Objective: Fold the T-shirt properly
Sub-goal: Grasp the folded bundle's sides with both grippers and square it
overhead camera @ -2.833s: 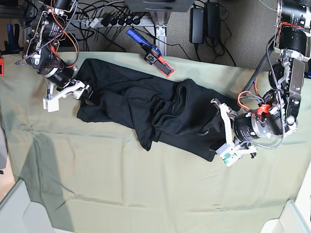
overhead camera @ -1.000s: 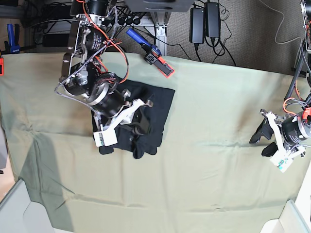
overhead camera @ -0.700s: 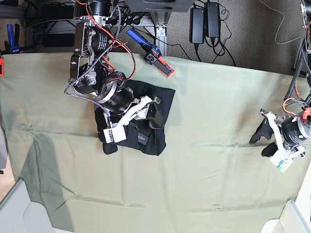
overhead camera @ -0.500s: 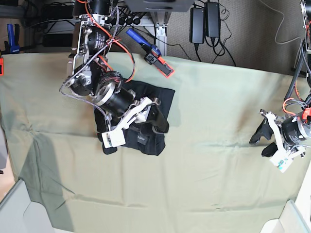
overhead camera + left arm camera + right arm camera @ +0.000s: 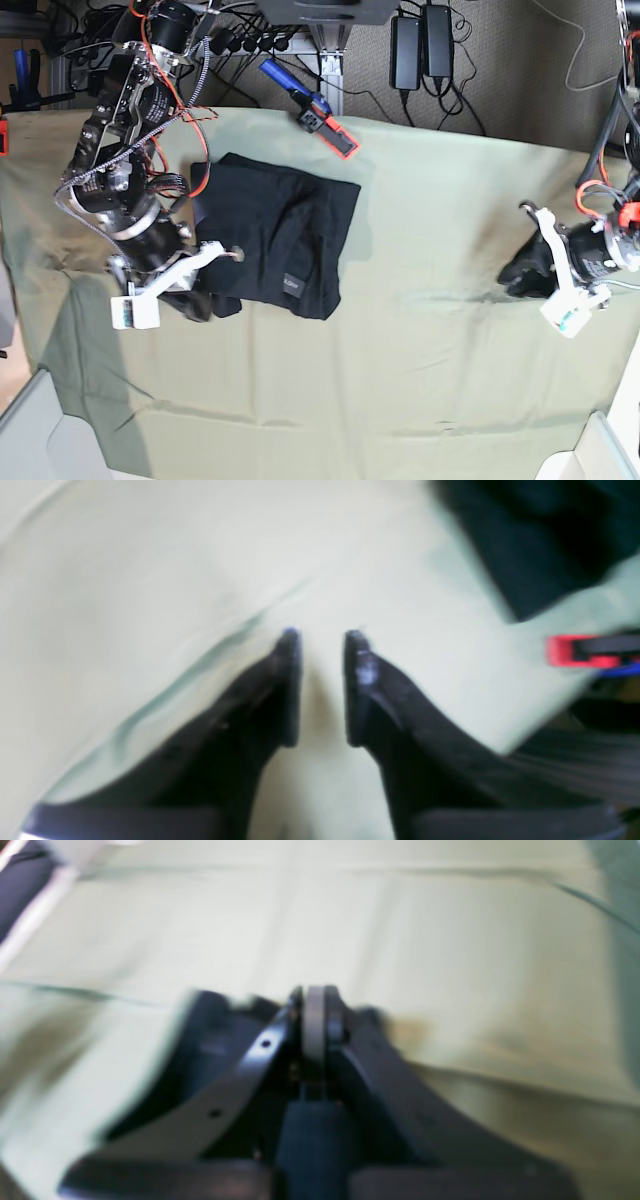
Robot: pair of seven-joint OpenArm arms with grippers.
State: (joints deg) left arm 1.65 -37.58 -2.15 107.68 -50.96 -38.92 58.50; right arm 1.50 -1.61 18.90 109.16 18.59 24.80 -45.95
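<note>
The black T-shirt (image 5: 280,230) lies folded into a compact rectangle on the pale green cloth (image 5: 420,350), left of centre, with a small tag showing near its lower edge. My right gripper (image 5: 200,300) sits at the shirt's lower-left corner, off the fabric. In the right wrist view this gripper (image 5: 315,992) is shut, with the T-shirt in view behind its fingertips and green cloth beyond. My left gripper (image 5: 515,272) hovers far to the right, away from the shirt. The left wrist view shows this gripper (image 5: 322,636) with a narrow gap and nothing between its fingers; the T-shirt (image 5: 550,540) lies beyond.
A blue and red clamp (image 5: 315,112) lies at the cloth's back edge, seen also as the clamp (image 5: 585,651) in the left wrist view. Power adapters (image 5: 420,45) and cables sit behind the table. White bins (image 5: 40,430) stand at the front corners.
My right gripper has lifted off the folded shirt, swung down-left to its corner and shut. The left gripper's fingers have narrowed, and it has shifted slightly up and left.
</note>
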